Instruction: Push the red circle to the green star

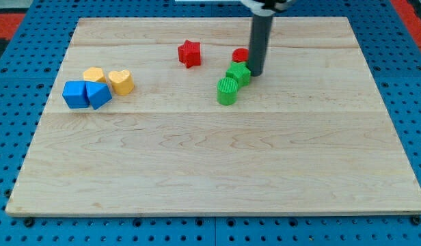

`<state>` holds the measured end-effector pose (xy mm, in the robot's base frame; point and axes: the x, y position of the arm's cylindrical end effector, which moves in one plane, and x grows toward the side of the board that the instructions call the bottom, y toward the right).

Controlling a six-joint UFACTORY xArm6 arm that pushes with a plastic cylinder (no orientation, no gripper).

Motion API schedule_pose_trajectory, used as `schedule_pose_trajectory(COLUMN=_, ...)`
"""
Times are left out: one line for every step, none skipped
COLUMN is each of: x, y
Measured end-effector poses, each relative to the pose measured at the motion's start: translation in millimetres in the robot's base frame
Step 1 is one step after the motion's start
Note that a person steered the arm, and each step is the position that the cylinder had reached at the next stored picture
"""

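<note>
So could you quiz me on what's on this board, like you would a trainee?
1. True or false: my tip stands at the view's left, among the blue blocks.
2. Which block lies partly hidden behind the rod? A) red circle B) red star C) yellow heart
3. Fill in: the green star touches the green ____ below it.

Key: 1 false, it is just right of the green star; 2 A; 3 cylinder.
</note>
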<state>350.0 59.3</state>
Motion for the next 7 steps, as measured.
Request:
schedule_pose_trajectory(x=0, y=-38)
schedule_pose_trajectory(x=-14, y=-19)
schedule_pose_trajectory(x=-63, y=49)
schedule_pose_trajectory(x=-80, y=53)
schedule_pose_trajectory(x=-79, y=98)
schedule_pose_trajectory(x=-109, y=83)
schedule_pose_trajectory(x=-109, y=16)
